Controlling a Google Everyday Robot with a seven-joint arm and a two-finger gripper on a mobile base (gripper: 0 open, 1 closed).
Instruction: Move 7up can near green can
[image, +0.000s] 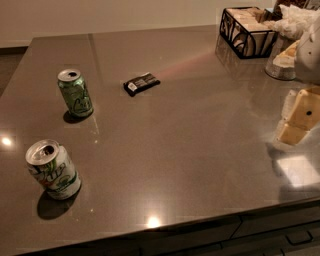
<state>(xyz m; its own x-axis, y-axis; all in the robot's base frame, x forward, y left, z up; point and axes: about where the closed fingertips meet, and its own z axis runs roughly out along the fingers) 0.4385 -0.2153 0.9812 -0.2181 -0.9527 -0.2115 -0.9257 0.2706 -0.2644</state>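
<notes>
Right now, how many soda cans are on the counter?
2. The green can stands at the far left; the 7up can stands nearer, at the front left. The tool is at the right edge.

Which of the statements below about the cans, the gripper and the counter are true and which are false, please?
1. The 7up can stands upright near the counter's front left corner. True.
2. The green can lies on its side. False: it stands upright, behind the 7up can.
3. The gripper holds the 7up can. False: it is at the right edge of the view, far from both cans.
4. A black wrapped bar lies on the counter to the right of the green can. True.
5. The two cans touch. False: they stand apart.
</notes>
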